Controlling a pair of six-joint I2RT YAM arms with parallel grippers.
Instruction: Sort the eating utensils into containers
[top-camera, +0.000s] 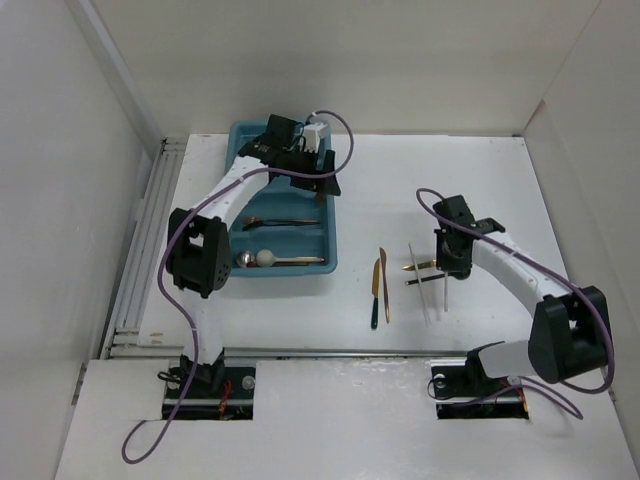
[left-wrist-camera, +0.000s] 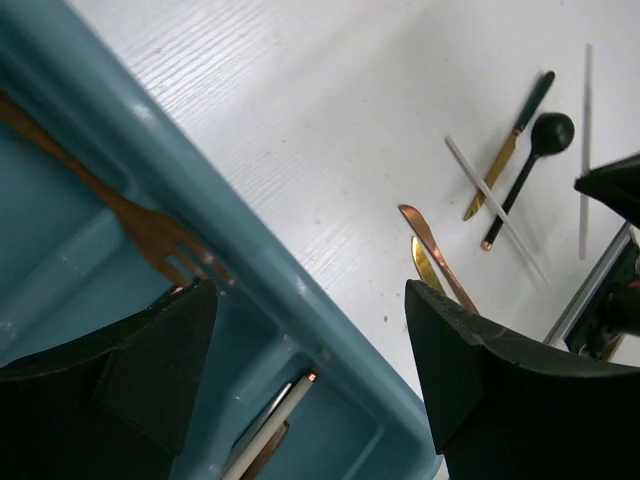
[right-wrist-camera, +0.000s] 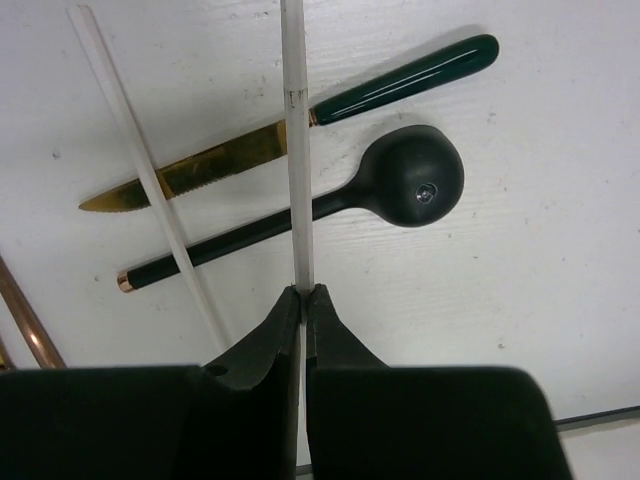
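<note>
The right pincer (right-wrist-camera: 302, 298) is clamped on a thin white plastic stick (right-wrist-camera: 296, 150). The stick crosses a gold-bladed, green-handled knife (right-wrist-camera: 400, 78) on the white counter (right-wrist-camera: 540, 250), well right of the teal-blue plastic cutlery tray (left-wrist-camera: 255, 255). The left pincer (left-wrist-camera: 310, 335), fingers apart, hangs over the tray's far end, near a copper fork (left-wrist-camera: 150, 232) inside.

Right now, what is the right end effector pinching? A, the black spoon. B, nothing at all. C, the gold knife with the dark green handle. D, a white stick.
D: in the wrist view the right end effector is closed on a white stick, while the knife and black spoon lie loose on the table behind it.
</note>
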